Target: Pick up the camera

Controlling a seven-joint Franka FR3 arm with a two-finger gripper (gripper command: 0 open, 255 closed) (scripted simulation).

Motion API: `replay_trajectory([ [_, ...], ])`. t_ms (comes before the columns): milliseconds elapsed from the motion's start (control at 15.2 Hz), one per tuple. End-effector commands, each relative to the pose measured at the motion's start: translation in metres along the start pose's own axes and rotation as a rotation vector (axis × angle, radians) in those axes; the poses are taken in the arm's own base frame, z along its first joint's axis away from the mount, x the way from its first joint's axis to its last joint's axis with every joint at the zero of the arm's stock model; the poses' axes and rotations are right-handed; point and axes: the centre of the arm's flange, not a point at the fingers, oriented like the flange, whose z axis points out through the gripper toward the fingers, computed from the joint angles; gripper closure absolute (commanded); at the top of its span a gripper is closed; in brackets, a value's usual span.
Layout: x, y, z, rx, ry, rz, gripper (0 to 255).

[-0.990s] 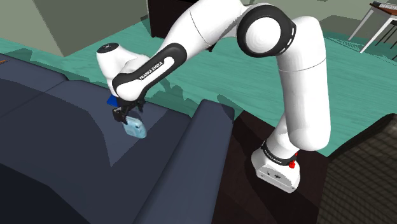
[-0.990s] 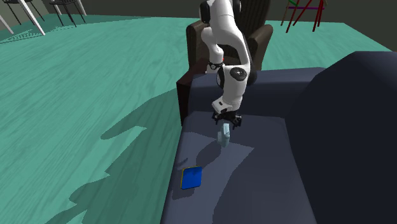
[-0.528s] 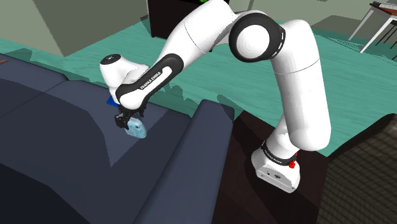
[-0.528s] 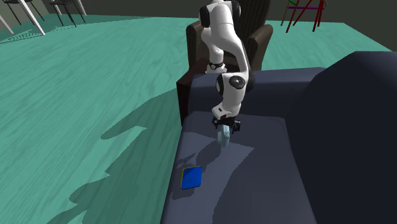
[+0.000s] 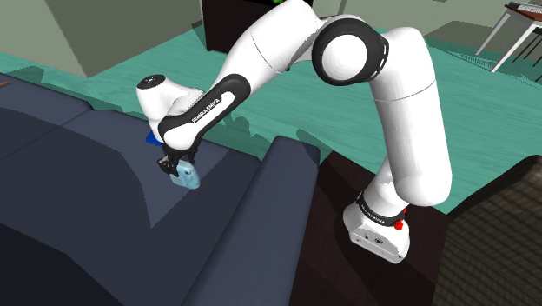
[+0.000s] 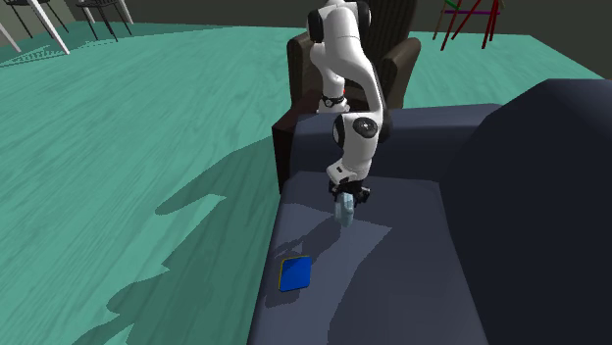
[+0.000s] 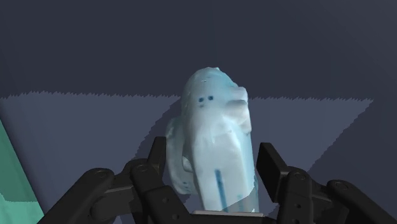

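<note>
The camera [image 5: 187, 177] is a small pale blue, glassy-looking object standing on the dark navy sofa seat [image 5: 95, 174]. My black gripper [image 5: 176, 165] comes down on it from above. In the wrist view the camera [image 7: 213, 137] sits between the two fingers [image 7: 158, 156], which stand open on either side of it. In the second exterior view the gripper [image 6: 345, 199] is at the camera's [image 6: 345, 211] top, and the camera still rests on the cushion [image 6: 392, 245].
A flat blue square [image 6: 295, 273] lies near the seat's front edge, toward the second exterior view's lower left. The sofa's armrest [image 5: 278, 217] rises between the camera and the stand [image 5: 347, 261]. The tall backrest [image 6: 539, 196] flanks the seat. Teal floor [image 6: 127, 147] surrounds the sofa.
The gripper has sunk slightly onto the camera and its fingers are still open around it. The camera has not moved.
</note>
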Motion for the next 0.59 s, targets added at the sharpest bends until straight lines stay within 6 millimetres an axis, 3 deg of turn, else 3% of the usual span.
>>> replay_trajectory([
  [0, 0.0, 0.001, 0.002, -0.001, -0.002, 0.0, 255],
  [132, 0.0, -0.001, 0.002, -0.001, -0.002, 0.0, 255],
  [528, -0.001, 0.001, -0.03, -0.001, -0.002, 0.0, 255],
])
